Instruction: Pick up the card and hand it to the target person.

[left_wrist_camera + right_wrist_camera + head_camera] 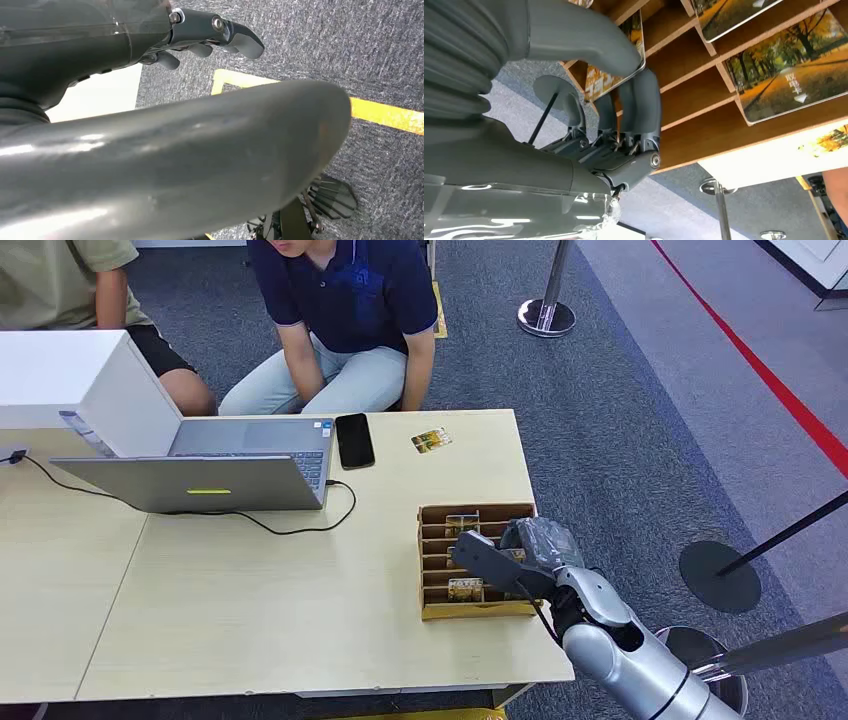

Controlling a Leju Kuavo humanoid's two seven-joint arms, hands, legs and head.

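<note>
The right hand [515, 550] reaches into the slotted box [428, 592] on the worktop [250, 590]; its thumb and fingers [644, 107] pinch one card [616, 75], still seated in its slot. A thin, slick card could slip or snag on a divider. At least three cards sit in the box, one lies loose [431, 440], and two people sit beyond.

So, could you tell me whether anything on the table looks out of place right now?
One card lies loose on the table near the far edge, beside the phone, while the other cards stand in the slotted box where the right hand is reaching. Nothing looks spilled or damaged.
</note>
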